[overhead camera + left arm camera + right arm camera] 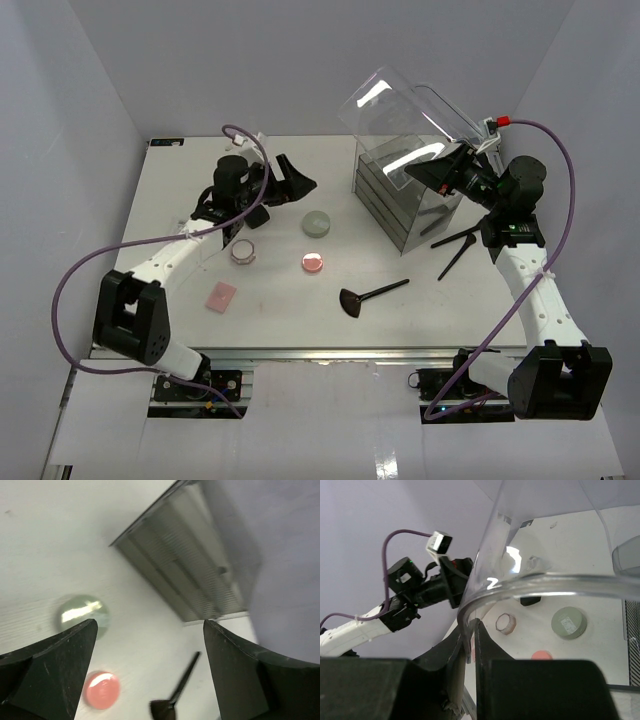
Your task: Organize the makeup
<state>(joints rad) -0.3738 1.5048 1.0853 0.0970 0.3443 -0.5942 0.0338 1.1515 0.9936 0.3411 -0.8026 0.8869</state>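
At left gripper (pixel 149 630): hangs above white table (pixel 280 325), jaws spread wide, nothing btwn. At right gripper (pixel 471 640): pinches rim of clear plastic lid (pixel 395 100), which stands tilted up over large clear plastic box w/ drawer (pixel 385 195). Makeup all on table, outside box:
- round grey-green compact (pixel 317 223) nr left gripper
- round pink compact (pixel 313 264) just in front of it
- small round pink-rimmed pot (pixel 243 252) further left
- pink sponge block (pixel 221 296) front-left
- black fan-shaped brush (pixel 370 295) front ctr
- two thin black brushes (pixel 453 239) close together, just right of box
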